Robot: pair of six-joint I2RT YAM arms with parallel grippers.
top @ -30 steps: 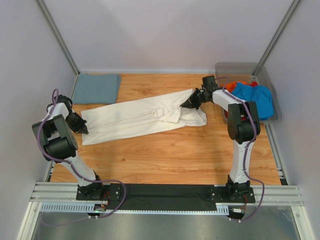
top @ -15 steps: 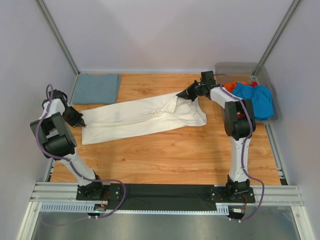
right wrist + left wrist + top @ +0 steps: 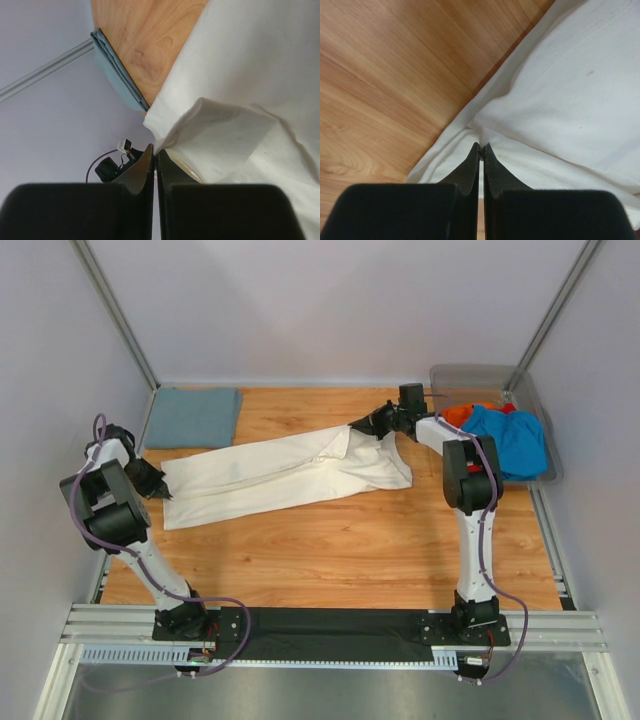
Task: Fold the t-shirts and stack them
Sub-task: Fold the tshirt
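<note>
A cream-white t-shirt (image 3: 280, 475) lies stretched across the wooden table, folded lengthwise. My left gripper (image 3: 162, 488) is shut on its left end, pinching a fold of cloth (image 3: 485, 137) at table level. My right gripper (image 3: 358, 427) is shut on the shirt's upper right edge (image 3: 172, 135) and holds that edge lifted off the table. A folded grey-blue t-shirt (image 3: 192, 417) lies at the back left; it also shows in the right wrist view (image 3: 117, 70). A bright blue t-shirt (image 3: 510, 438) and an orange-red one (image 3: 460, 413) sit in the bin.
A clear grey plastic bin (image 3: 540, 420) stands at the back right, beside the right arm. Grey walls and metal frame posts close in the table on the left, back and right. Bare wood (image 3: 340, 550) lies in front of the shirt.
My right gripper has moved up and to the left, carrying the shirt's right edge over toward the back. My left gripper has barely moved.
</note>
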